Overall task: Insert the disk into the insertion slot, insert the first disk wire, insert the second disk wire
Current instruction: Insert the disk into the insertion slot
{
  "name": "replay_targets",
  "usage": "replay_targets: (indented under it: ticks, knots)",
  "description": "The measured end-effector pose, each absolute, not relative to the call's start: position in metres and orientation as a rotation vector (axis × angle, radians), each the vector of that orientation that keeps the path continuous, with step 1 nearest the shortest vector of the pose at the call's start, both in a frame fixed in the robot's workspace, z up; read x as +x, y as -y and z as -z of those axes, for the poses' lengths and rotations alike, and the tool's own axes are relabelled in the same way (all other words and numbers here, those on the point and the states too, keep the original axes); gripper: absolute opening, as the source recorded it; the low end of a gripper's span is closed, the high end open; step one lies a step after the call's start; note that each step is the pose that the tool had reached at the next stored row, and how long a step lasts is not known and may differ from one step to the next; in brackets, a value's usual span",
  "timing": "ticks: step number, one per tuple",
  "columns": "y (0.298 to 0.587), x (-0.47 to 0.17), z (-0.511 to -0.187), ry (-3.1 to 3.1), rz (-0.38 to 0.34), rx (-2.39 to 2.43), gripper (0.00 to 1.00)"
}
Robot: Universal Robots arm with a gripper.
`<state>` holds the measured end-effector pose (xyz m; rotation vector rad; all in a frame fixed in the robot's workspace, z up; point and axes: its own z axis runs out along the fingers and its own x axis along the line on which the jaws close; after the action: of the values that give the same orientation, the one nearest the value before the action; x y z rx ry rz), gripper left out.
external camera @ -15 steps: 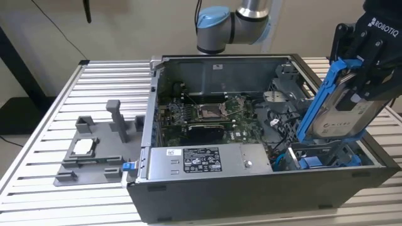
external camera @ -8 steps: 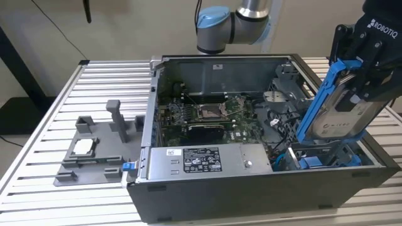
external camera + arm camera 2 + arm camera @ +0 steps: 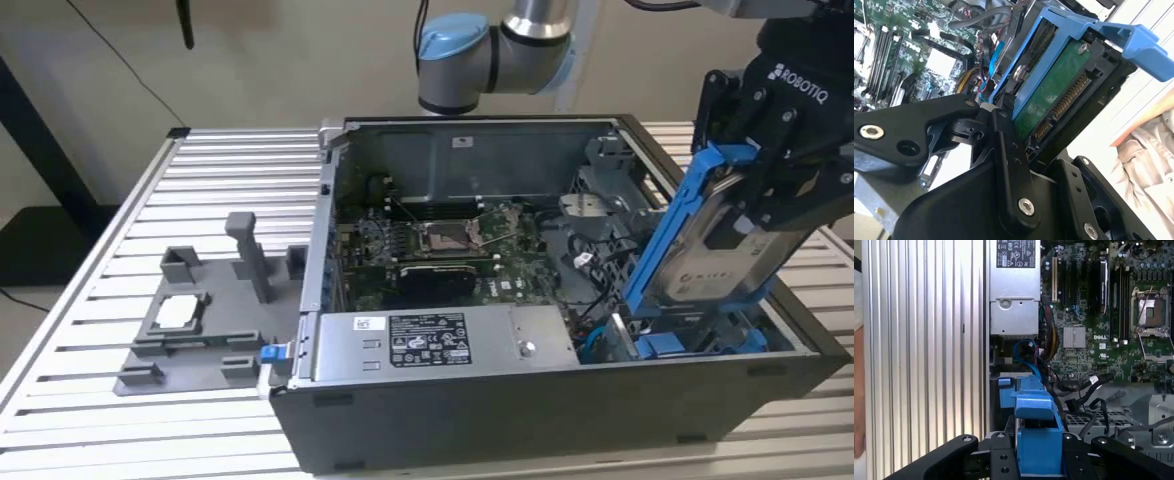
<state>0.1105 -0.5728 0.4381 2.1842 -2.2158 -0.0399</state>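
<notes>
1. The gripper (image 3: 754, 195) has its fingers clamped on the disk (image 3: 707, 255) by the blue carrier.
2. In the exterior view, the disk stands tilted at 3 o'clock in the computer case (image 3: 534, 420), with its lower end just above the insertion slot (image 3: 674, 345).
3. The power-supply box (image 3: 427, 345) lies at the slot's 9 o'clock.

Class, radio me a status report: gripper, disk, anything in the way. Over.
Status: gripper shut on disk. Disk tilted steeply, lower end down inside the computer case, not lying flat. Close beside it: black cables.
</notes>
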Motion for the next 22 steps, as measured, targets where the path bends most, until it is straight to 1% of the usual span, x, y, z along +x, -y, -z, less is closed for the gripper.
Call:
replay_targets:
  ticks: [8, 18, 22]
  knots:
    - [0.573, 0.113, -0.428, 2.226, 0.064, 2.195, 0.33]
    - [0.573, 0.119, -0.414, 2.226, 0.064, 2.195, 0.33]
    - [0.573, 0.12, -0.41, 2.22, 0.075, 2.19, 0.33]
